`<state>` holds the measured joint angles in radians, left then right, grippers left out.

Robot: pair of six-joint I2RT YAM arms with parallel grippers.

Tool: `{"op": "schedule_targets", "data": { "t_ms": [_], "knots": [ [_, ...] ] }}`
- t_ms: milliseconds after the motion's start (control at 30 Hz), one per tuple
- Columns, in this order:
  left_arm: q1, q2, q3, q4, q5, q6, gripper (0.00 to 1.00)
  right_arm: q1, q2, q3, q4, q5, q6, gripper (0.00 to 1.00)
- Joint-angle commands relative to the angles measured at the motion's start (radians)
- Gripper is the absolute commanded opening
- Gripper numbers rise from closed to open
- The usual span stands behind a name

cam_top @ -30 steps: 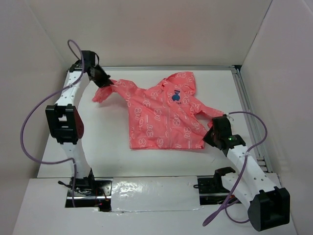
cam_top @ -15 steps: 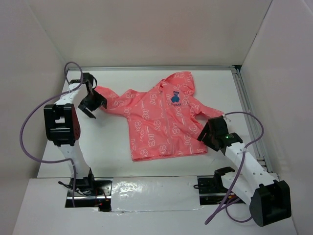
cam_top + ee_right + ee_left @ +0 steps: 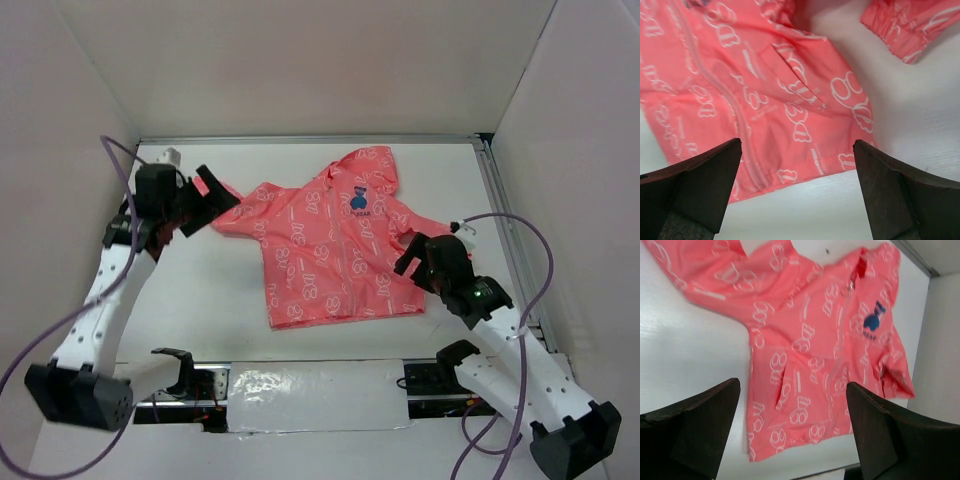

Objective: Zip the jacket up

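Coral-pink hooded child's jacket with white print (image 3: 320,250) is lying spread flat, front up, mid white counter (image 3: 210,300), hood pointing to the far side and hem toward the arm bases. A dark-blue chest emblem (image 3: 871,322) is showing, and the front zipper line is running down the middle. Left tool (image 3: 205,203) is hovering by the outstretched left-side sleeve; its dark fingers (image 3: 695,425) are standing wide apart and gripping nothing, and whether a tip is brushing the sleeve cannot be told. Right tool (image 3: 797,145) is hanging over the jacket's lower hem corner near the other sleeve's cuff, jaws also spread wide with nothing between them.
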<state>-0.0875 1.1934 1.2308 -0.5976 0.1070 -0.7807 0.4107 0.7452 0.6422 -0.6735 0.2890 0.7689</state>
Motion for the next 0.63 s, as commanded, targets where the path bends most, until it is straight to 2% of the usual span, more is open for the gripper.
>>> {"op": "schedule_targets", "data": {
  "t_ms": [0,67,100,200,333,600],
  "knots": [
    [-0.061,-0.186,-0.173,0.027,0.023,0.034,0.99,0.025,-0.049,0.083,-0.008,0.051,0.029,1.0],
    [-0.073,-0.285,-0.294,0.038,0.036,0.029,0.99,0.04,-0.084,0.105,-0.005,0.084,0.033,1.0],
    [-0.081,-0.373,-0.332,0.05,0.039,0.024,0.99,0.054,-0.098,0.109,-0.003,0.096,0.039,1.0],
    [-0.115,-0.5,-0.434,0.059,0.048,-0.029,0.99,0.068,-0.15,0.125,-0.012,0.151,0.046,1.0],
    [-0.135,-0.548,-0.478,0.082,0.111,-0.018,0.99,0.08,-0.216,0.165,-0.035,0.17,0.075,1.0],
    [-0.179,-0.561,-0.465,0.058,0.057,-0.035,0.99,0.097,-0.332,0.149,-0.037,0.188,0.056,1.0]
  ]
}}
